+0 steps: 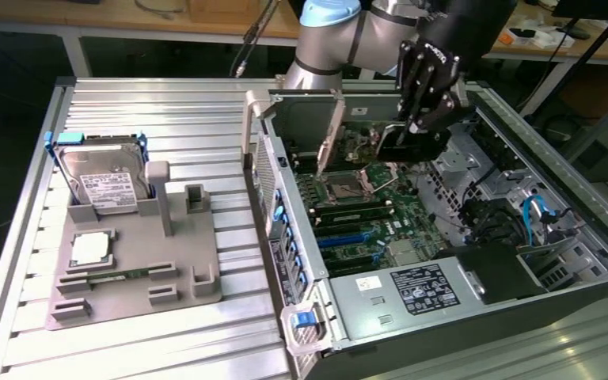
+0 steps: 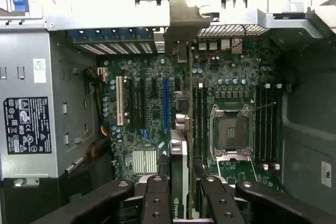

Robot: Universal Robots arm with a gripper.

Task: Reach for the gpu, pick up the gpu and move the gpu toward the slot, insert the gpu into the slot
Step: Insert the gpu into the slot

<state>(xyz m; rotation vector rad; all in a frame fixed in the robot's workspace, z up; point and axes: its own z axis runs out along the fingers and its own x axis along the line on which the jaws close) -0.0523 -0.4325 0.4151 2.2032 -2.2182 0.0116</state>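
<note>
Plastic slot (image 2: 166, 103), ribbed metal table (image 1: 177, 111)

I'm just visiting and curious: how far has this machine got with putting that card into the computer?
Done: the gpu is picked up and sits over the motherboard. In hand: the end effector grips it edge-on above the board. Left: it isn't seated in the blue slot, which lies bare beside the card.
</note>
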